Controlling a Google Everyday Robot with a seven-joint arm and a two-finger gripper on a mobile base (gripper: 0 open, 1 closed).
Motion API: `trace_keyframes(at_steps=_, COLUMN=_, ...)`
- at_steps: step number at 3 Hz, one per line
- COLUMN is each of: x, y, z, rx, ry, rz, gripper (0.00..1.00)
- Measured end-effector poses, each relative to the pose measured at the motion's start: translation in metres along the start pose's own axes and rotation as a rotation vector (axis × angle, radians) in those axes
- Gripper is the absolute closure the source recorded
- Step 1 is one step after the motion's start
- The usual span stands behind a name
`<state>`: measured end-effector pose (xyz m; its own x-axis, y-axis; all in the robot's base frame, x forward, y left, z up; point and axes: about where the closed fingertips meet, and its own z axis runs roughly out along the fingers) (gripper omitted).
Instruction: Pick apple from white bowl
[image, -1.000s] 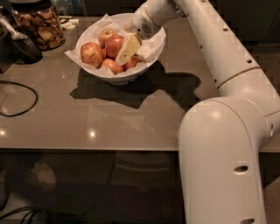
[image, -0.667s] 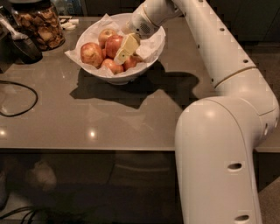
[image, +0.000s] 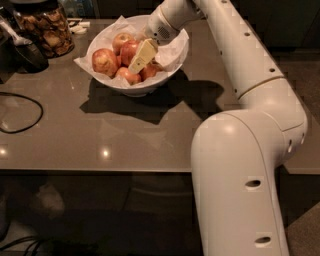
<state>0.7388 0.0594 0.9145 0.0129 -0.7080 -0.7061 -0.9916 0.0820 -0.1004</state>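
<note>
The white bowl (image: 172, 56), lined with crinkled white paper, stands at the back of the grey table and holds several apples. The deep-red apple (image: 129, 50) lies near the middle of the bowl. A paler yellow-topped apple (image: 120, 40) lies behind it and a red apple with a yellowish blotch (image: 103, 61) lies to its left. My gripper (image: 136, 64) reaches down into the bowl from the upper right. Its cream tip is right beside the deep-red apple, on that apple's right, among the apples. It hides part of the apples on the right side.
A glass jar of brown snacks (image: 46, 30) stands at the back left, with a dark object (image: 22, 54) beside it. A black cable (image: 17, 112) loops on the table's left. My white arm (image: 240, 165) fills the right foreground. The table's front edge runs across the middle.
The gripper has moved slightly left and lower among the apples. The arm's large lower segment has shifted a little to the left. The apples have not visibly moved.
</note>
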Motion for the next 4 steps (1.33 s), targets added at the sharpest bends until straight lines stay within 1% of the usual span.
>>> trace_keyframes(at_steps=2, x=0.0007, y=-0.001, z=0.0049, rx=-0.019, ry=0.002, rz=0.017, gripper=0.13)
trace_keyframes(at_steps=3, x=-0.0008, y=0.0015, z=0.0086, rx=-0.034, ry=0.02, rz=0.021, gripper=0.3)
trace_keyframes(at_steps=4, x=-0.0008, y=0.0016, z=0.0087, rx=-0.035, ry=0.021, rz=0.021, gripper=0.54)
